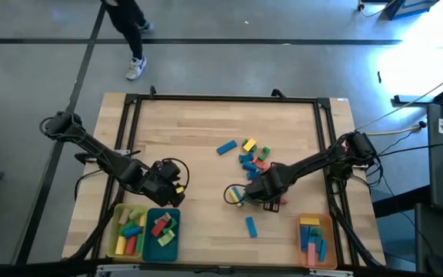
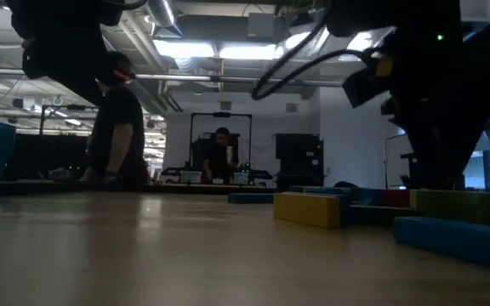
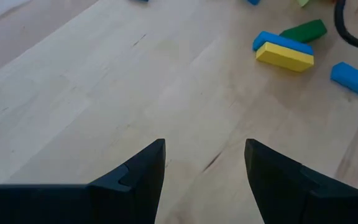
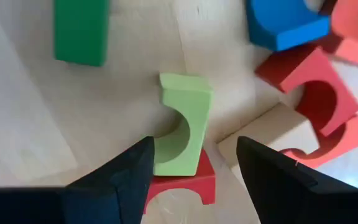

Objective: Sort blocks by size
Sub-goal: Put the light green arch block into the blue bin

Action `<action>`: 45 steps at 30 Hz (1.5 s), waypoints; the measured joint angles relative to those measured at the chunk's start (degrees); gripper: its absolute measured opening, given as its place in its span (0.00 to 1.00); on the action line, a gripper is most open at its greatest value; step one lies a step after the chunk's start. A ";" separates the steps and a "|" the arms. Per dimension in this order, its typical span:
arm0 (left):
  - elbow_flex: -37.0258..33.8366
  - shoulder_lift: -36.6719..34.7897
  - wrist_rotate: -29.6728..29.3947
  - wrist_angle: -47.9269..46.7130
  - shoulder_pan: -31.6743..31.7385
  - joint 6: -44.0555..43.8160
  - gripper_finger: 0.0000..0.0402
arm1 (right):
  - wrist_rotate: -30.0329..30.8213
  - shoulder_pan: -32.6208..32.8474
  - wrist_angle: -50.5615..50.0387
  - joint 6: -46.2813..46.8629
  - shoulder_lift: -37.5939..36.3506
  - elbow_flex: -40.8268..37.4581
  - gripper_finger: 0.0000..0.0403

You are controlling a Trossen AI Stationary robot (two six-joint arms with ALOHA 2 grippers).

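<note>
While part open, right gripper above light-green arch block.

Pale wood table, visible grain and plank seams, smooth with a soft sheen. The blocks look matt and slightly grainy, like foam or painted wood; which one can't be told. Gripper fingers read as dark matt plastic. A glossy black cable loops above the blocks.
</note>
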 joint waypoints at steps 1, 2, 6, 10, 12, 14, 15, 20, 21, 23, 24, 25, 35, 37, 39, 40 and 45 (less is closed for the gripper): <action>0.00 0.07 0.00 -0.04 0.00 0.00 0.49 | -0.02 0.00 0.18 0.17 0.02 -0.55 0.58; 0.00 0.13 0.00 -0.03 0.00 0.00 0.49 | 0.02 0.00 0.05 0.32 0.02 -0.95 0.58; 0.00 0.13 0.00 0.00 0.00 0.00 0.49 | 0.02 0.00 0.19 0.65 0.02 -2.67 0.58; 0.00 0.13 0.00 -0.01 0.00 0.00 0.49 | -0.02 0.00 3.65 0.72 0.02 -4.35 0.58; 0.00 0.13 0.00 0.02 0.00 0.00 0.49 | -0.02 0.00 5.26 0.73 0.02 -5.33 0.57; 0.00 0.13 0.00 0.02 0.00 0.00 0.49 | -0.02 0.00 6.70 0.73 0.02 -6.36 0.56; 0.00 0.13 0.00 0.02 0.00 0.00 0.49 | -0.02 0.00 7.04 0.73 0.02 -6.84 0.54; 0.00 0.13 0.00 0.04 0.00 -0.01 0.49 | -0.02 0.00 9.02 0.46 0.02 -9.16 0.37; 0.00 0.11 0.00 0.03 0.00 0.00 0.49 | -0.02 0.00 9.66 0.25 0.02 -9.72 0.33; 0.00 0.11 -0.01 0.04 0.00 0.00 0.49 | -0.33 0.00 10.92 0.08 0.00 -10.50 0.23; 0.00 0.11 -0.02 0.04 0.00 -0.02 0.49 | -0.33 0.00 11.08 0.06 -0.09 -10.62 0.19; 0.00 0.11 0.00 0.04 0.00 -0.02 0.49 | -0.33 0.00 11.04 0.04 -0.15 -10.67 0.15; -0.04 0.53 -0.96 0.31 0.00 -1.25 0.49 | -0.69 0.00 12.24 -4.46 0.13 -4.93 0.14; -0.04 0.53 -1.77 1.88 -0.07 2.16 0.49 | -0.70 0.00 13.37 -6.11 0.13 -2.86 0.15; -0.04 0.53 -2.66 4.89 -0.07 6.80 0.49 | -0.76 0.00 15.94 -7.74 0.13 -1.08 0.18; -0.04 0.53 -3.09 6.77 -0.07 9.23 0.49 | -0.84 0.00 17.23 -8.75 0.13 -0.35 0.19; -0.04 0.95 -3.60 18.64 -0.15 22.88 0.49 | 1.13 0.00 25.36 -14.86 0.11 2.73 0.16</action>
